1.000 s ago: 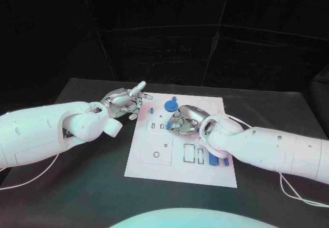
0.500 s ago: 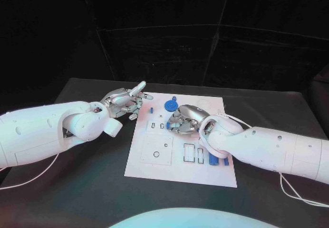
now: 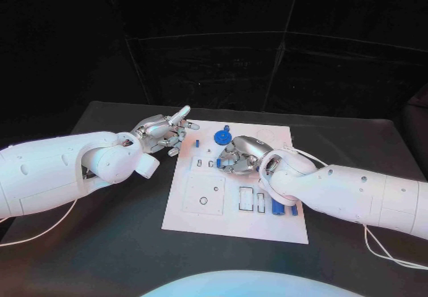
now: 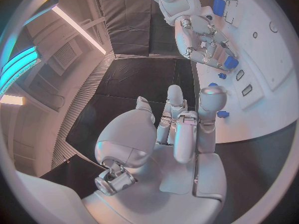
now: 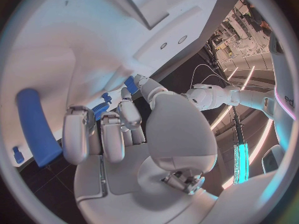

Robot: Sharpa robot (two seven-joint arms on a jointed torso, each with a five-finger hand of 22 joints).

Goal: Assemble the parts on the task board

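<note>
The task board (image 3: 234, 219) lies at the middle of the tabletop (image 3: 107, 247). The right hand (image 3: 239, 154) is over the board's far half, fingers pinching a small blue part (image 4: 229, 62). The left hand (image 3: 163, 133) hovers beside the board's far left corner, fingers loosely curled, holding nothing. Two blue bars (image 3: 284, 210) lie near the board's right edge.

The head camera looks obliquely down on the black table (image 3: 107, 260) from above. Each wrist camera (a fisheye) sits close behind its own hand, facing along the fingers; all three share the task board (image 3: 236, 213) (image 4: 264, 69) (image 5: 74, 50).
</note>
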